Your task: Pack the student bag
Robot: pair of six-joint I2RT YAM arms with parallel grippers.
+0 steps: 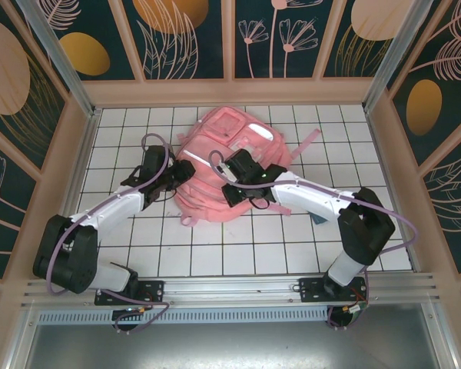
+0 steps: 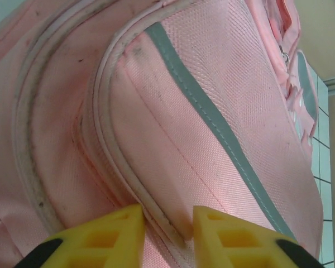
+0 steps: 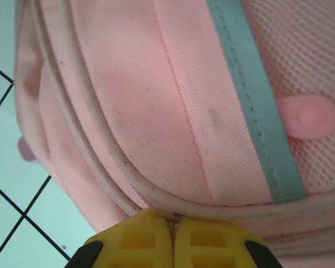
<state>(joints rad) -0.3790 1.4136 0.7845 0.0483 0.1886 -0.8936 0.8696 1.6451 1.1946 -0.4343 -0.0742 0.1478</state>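
Observation:
The pink student bag [image 1: 232,142] lies on the white tiled table, its straps spread to the right. My left gripper [image 1: 172,183] is at the bag's left edge. In the left wrist view its yellow fingers [image 2: 109,237] are still apart around a raised fold of pink fabric and pale piping [image 2: 168,223], below a grey reflective strip [image 2: 212,117]. My right gripper [image 1: 230,192] rests on the bag's near side. In the right wrist view it [image 3: 173,223] is shut, tips together at the piped seam [image 3: 156,198], with a small metal piece pinched between them. A mesh pocket [image 3: 301,61] shows above.
A pink strap [image 1: 306,143] trails right of the bag. A small blue item [image 1: 320,219] peeks out beside the right forearm. Wooden side walls [image 1: 77,154] bound the tiled table [image 1: 177,250], and an aluminium rail [image 1: 230,288] runs along the near edge.

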